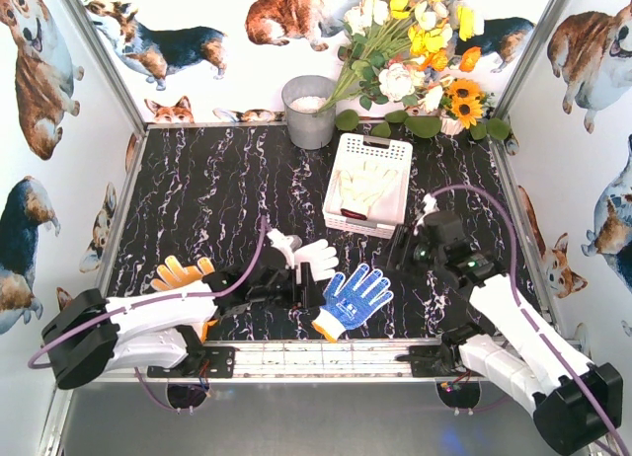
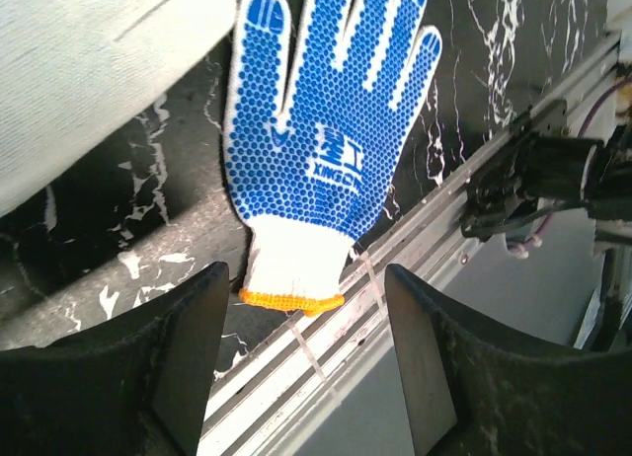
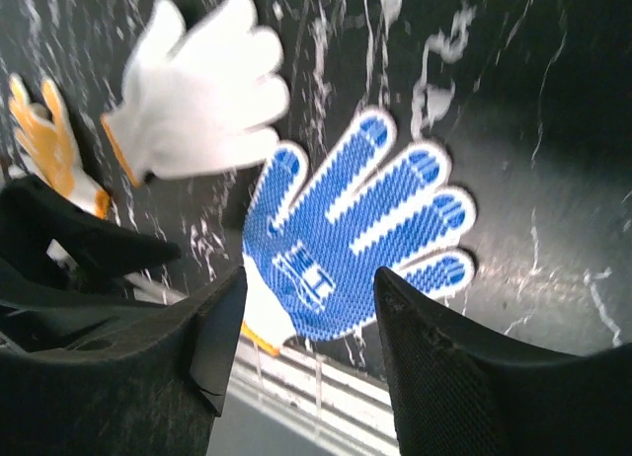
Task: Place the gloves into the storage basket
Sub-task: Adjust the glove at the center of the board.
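Just ahead of the left hand (image 2: 306, 278), the knit cloth glove (image 2: 316, 150) carries raised blue rubbery dots. The hand's fingers (image 2: 178, 377) look matt, grainy black plastic. The table (image 2: 494, 61) is glossy marble-patterned black.

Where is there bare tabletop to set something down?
Widest bare patch: the table left half, between the grey bucket, the basket and the orange glove. A smaller one lies right of the basket, in front of the flowers. Crowded: the near edge, with white glove, blue-dotted glove, left arm, right arm.
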You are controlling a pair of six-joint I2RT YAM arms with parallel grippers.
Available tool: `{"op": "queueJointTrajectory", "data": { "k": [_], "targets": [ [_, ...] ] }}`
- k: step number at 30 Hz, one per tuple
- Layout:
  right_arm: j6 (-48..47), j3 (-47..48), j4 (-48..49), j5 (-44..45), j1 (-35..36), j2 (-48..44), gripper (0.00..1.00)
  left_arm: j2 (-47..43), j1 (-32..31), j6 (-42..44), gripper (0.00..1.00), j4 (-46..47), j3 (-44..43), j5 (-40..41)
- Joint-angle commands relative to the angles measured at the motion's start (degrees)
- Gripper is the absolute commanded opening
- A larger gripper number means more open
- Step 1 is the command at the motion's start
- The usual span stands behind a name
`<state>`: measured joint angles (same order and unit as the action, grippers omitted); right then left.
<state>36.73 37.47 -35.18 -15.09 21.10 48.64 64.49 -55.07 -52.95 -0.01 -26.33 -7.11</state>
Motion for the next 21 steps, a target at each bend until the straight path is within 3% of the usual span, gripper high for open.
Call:
{"op": "queueJointTrajectory", "data": {
  "k": [1,9,21],
  "targets": [
    [8.0,-5.09,-0.07,-0.72,4.14,-0.88,0.54,4.22,-1.34,4.04,0.57,1.88,-2.67,-6.27],
    [13.87,-11.48,2.74,5.15,10.85,1.39,0.52,9.62,-3.42,4.87,0.55,1.57,-4.54,-5.45],
    [15.48,-15.74,9.64,9.19,11.94,5.01,0.42,13.21,-4.68,4.78,0.49,4.02,-3.63,-5.72]
  ]
}}
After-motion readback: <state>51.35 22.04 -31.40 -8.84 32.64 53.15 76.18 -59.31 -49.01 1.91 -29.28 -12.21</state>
